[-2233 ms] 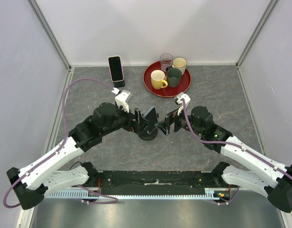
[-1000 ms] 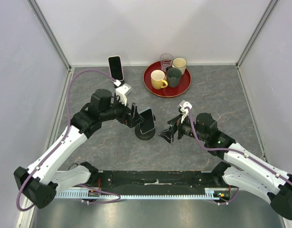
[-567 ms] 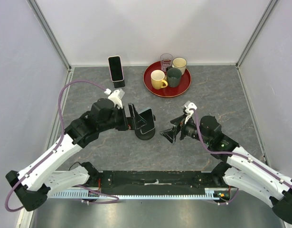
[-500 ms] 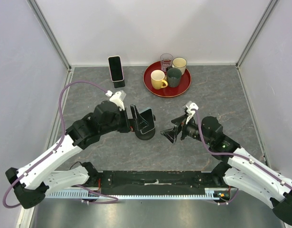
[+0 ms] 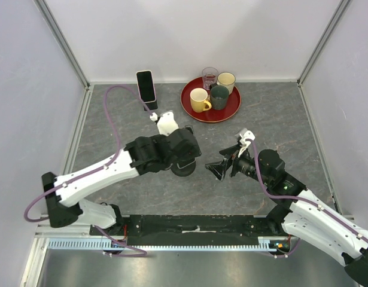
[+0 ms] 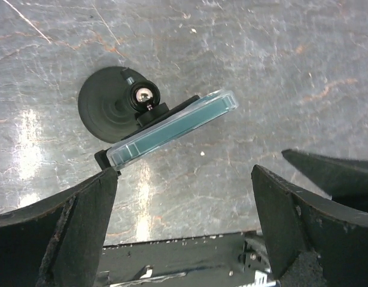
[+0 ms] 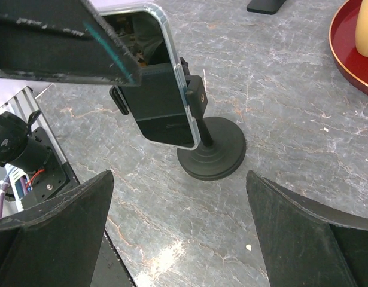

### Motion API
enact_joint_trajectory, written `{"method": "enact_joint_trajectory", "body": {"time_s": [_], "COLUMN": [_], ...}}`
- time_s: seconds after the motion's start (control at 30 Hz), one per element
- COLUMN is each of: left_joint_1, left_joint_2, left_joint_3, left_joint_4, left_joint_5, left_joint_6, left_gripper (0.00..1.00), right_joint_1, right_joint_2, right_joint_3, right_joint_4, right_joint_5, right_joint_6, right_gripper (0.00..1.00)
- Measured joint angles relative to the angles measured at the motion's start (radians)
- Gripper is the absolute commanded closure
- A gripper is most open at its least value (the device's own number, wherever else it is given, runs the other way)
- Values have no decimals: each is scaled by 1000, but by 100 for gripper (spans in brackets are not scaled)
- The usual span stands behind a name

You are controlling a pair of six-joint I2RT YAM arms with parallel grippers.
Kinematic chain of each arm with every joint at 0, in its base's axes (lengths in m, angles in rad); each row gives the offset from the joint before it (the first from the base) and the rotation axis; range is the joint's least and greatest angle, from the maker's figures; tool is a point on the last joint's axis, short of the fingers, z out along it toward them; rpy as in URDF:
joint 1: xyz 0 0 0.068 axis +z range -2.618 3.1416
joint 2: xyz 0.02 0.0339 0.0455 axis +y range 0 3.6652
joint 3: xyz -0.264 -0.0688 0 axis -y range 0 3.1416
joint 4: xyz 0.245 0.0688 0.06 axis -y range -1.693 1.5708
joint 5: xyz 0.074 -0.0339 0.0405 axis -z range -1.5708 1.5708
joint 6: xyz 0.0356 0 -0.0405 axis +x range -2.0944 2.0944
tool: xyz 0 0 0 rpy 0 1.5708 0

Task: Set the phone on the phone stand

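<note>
The phone (image 7: 157, 78) sits in the black cradle of the phone stand (image 7: 210, 156), which holds it tilted on a thin stalk above a round black base on the grey marbled worktop (image 5: 279, 119). It wears a clear case and its screen is dark. From above, the left wrist camera sees it edge-on – a teal-tinted strip with the stand's ball joint just behind it.

The left hand (image 6: 184, 173) hangs over the stand with its two fingers spread wide. The phone lies beyond their tips, and nothing is gripped. In the overhead view the left arm covers most of the stand, so only part of the base shows beneath it.

The right hand (image 5: 221, 164) is just to the right of the stand, pointing at it, its fingers also parted and holding nothing – well short of the phone.

At the back of the worktop a second phone (image 5: 146, 85) stands upright. Beside it is a red tray (image 5: 213, 115) carrying a yellow mug (image 5: 200, 100), a dark green mug (image 5: 219, 97), a cream mug (image 5: 226, 79) and a glass (image 5: 209, 76).
</note>
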Motion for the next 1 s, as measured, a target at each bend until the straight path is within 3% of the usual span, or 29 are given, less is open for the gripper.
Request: {"method": "enact_joint_trajectory", "body": {"time_s": [0.37,0.57,1.0], "left_joint_1": [-30,-30,-30], "left_joint_2": [280,389,424], "left_joint_3": [286,412,431], "left_joint_4": [-351,-441,-487], "left_joint_5": [-179,-224,-272], "left_joint_6": [-231,-323,-409], "left_gripper": [0,0,0], "right_joint_1": [-5,-9,-10], "right_joint_2": [-25,-34,-44], "right_joint_3": [-15,-16,-34], "right_joint_4": [-14,-18,-28], "right_joint_5": [12,12,12], "right_joint_6": [0,0,0], "right_gripper": [2,2,2]}}
